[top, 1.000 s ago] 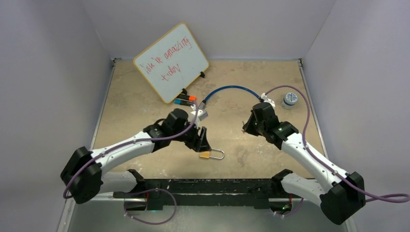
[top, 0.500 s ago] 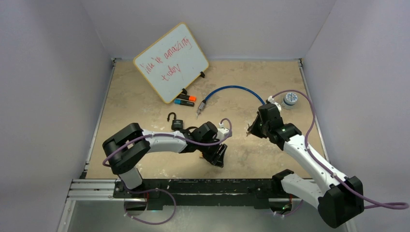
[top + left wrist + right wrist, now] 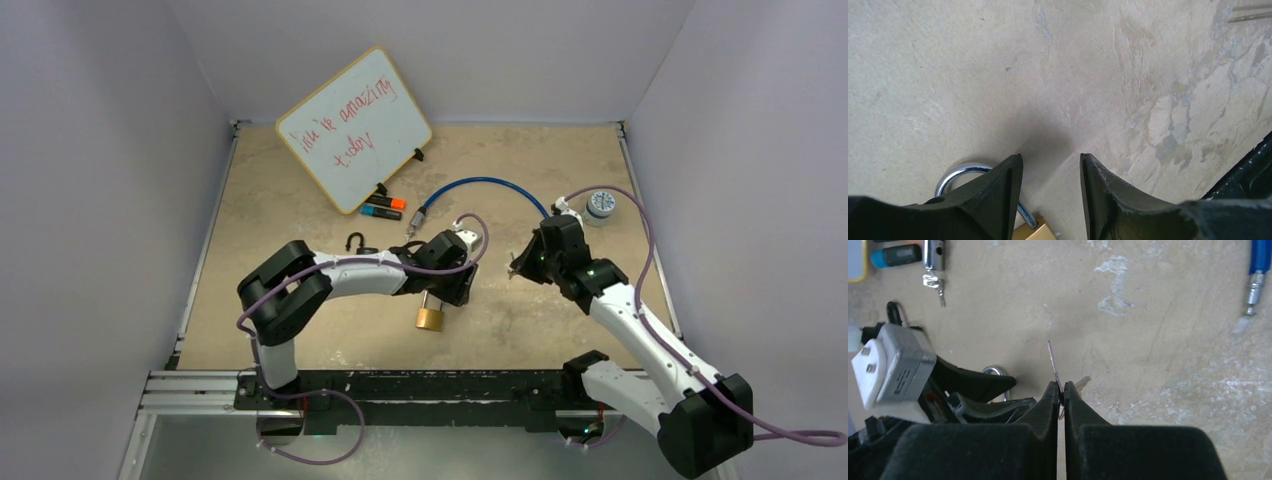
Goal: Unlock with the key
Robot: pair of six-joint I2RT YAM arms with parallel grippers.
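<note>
On the table (image 3: pixel 290 215), a gold padlock (image 3: pixel 431 318) lies just beside the left gripper (image 3: pixel 1050 159). Its jaws are apart, with only bare table between the tips. The right gripper (image 3: pixel 1060 386) is pinched tight on a thin key (image 3: pixel 1052 360), near the padlock but not touching it. At the back, a whiteboard (image 3: pixel 350 125) seems to say "you're amazing today" in red.
</note>
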